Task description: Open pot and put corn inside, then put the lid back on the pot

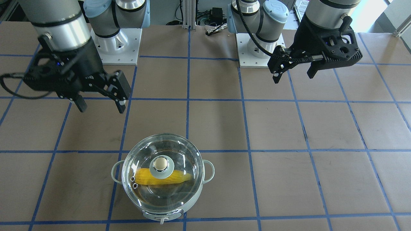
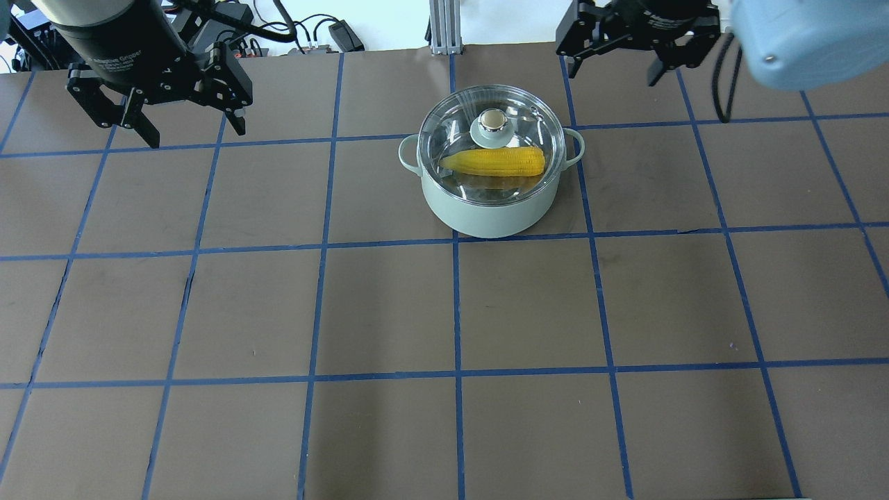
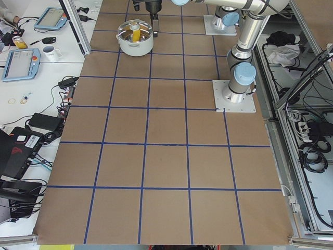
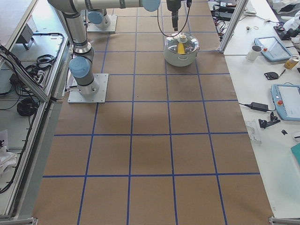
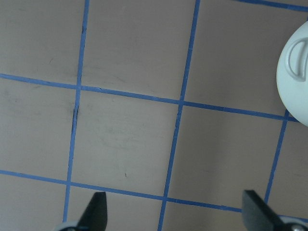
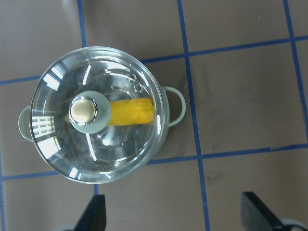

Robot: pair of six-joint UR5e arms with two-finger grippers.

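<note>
The pale mint-green pot (image 2: 486, 215) stands on the table with the clear glass lid (image 2: 529, 117) seated on it. The yellow corn (image 2: 493, 161) lies inside, seen through the glass. In the front-facing view the pot (image 1: 194, 201), the lid (image 1: 179, 153) and the corn (image 1: 181, 177) show too. My right gripper (image 2: 611, 73) is open and empty, raised above and beside the pot; its wrist view shows lid (image 6: 96, 149), corn (image 6: 134, 111) and pot handle (image 6: 175, 106). My left gripper (image 2: 194, 133) is open and empty, well apart from the pot.
The brown table has a blue tape grid. The arm bases (image 1: 118, 48) stand at the robot's side. The left wrist view shows bare table and the pot's edge (image 5: 296, 82). Side benches hold tablets and a mug (image 3: 52, 52).
</note>
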